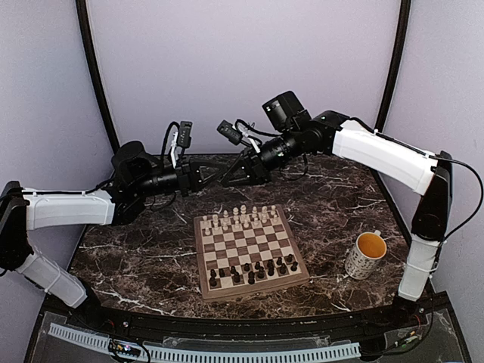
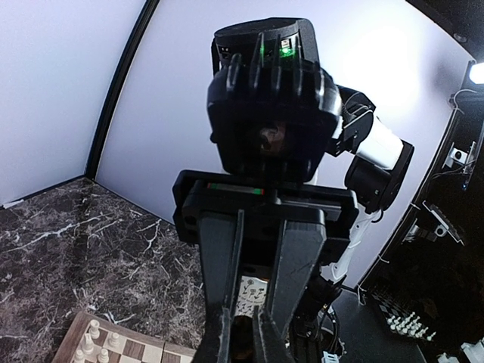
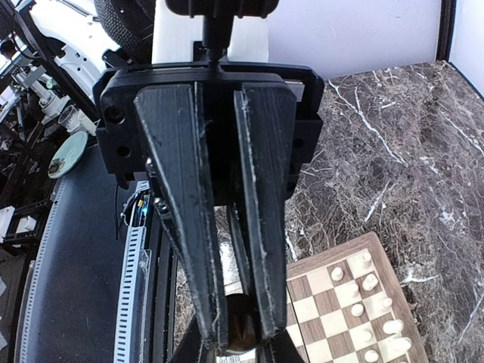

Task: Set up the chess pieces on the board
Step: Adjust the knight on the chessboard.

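Note:
The board [image 1: 200, 257] lies mid-table with cream pieces [image 1: 242, 219] on its far rows and dark pieces [image 1: 253, 271] on its near rows. My two grippers meet tip to tip in the air behind the board. The left gripper [image 1: 209, 178] is shut on a dark brown piece [image 3: 242, 329], which also shows in the left wrist view [image 2: 243, 344]. The right gripper [image 1: 227, 177] faces it, and its fingers [image 2: 299, 265] stand slightly wider apart, straddling the same piece. The board's corner and cream pieces [image 3: 363, 302] show below in the right wrist view.
A speckled mug [image 1: 367, 255] with an orange inside stands to the right of the board. The marble tabletop [image 1: 144, 257] is walled by pale panels on three sides. The table's near edge carries a cable rail [image 1: 227, 352].

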Available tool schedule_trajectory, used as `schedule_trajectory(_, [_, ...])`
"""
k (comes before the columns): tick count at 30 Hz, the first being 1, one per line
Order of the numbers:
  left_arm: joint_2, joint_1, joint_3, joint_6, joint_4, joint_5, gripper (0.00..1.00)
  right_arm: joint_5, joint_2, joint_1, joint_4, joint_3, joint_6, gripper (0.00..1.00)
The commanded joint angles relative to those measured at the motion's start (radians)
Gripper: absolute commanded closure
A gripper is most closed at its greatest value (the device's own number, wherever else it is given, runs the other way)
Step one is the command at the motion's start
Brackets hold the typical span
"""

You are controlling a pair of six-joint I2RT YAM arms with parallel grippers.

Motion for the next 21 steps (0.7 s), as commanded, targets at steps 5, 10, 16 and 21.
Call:
schedule_trajectory(5, [-0.051,-0.006,0.069,0.077,-0.248,0.002,0.94,0.025,0.012,0.000,0.005,0.004,-0.058,0.96])
schedule_trajectory(10, [-0.041,-0.005,0.111,0.108,-0.354,0.026,0.98,0.040,0.016,0.000,-0.012,0.002,-0.077,0.96])
schedule_trajectory(16, [-0.048,-0.005,0.179,0.188,-0.555,0.041,0.85,0.059,0.009,0.000,-0.022,-0.007,-0.094,0.96])
schedule_trajectory(21, [-0.053,-0.004,0.190,0.211,-0.611,0.052,0.85,0.063,0.014,0.001,-0.028,-0.006,-0.102,0.95])
